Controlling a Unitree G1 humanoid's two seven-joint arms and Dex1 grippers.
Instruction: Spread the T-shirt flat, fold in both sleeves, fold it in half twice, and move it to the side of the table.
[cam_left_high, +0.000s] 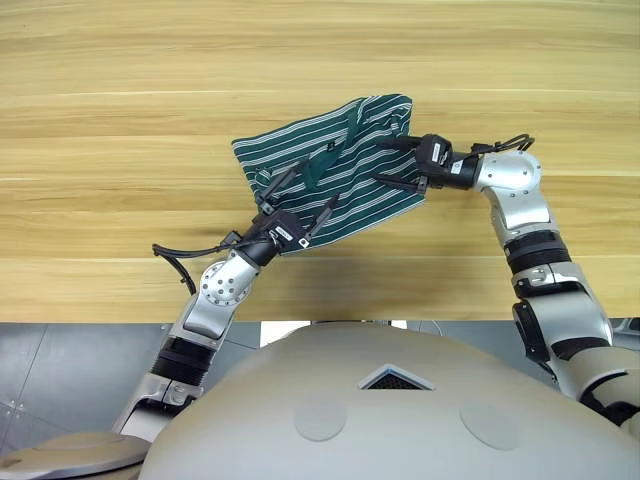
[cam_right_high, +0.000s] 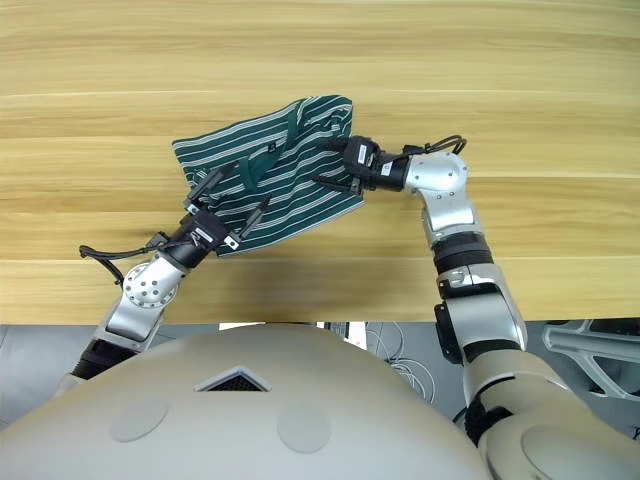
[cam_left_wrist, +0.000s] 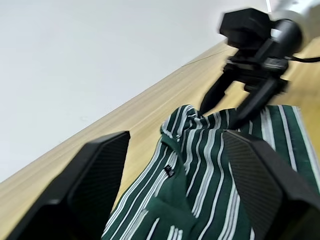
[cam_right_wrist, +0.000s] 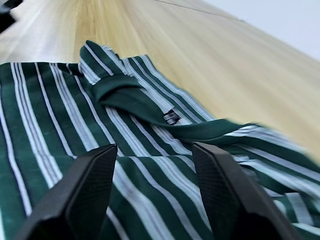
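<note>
Both left pincer and right pincer gape near T-shirt tag.

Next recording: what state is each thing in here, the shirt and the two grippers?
T-shirt: folded small, slightly rumpled, lying on the table, collar showing on top.
Left gripper: open, fingers spread over the T-shirt's near left corner.
Right gripper: open, fingers spread over the T-shirt's right edge.
</note>
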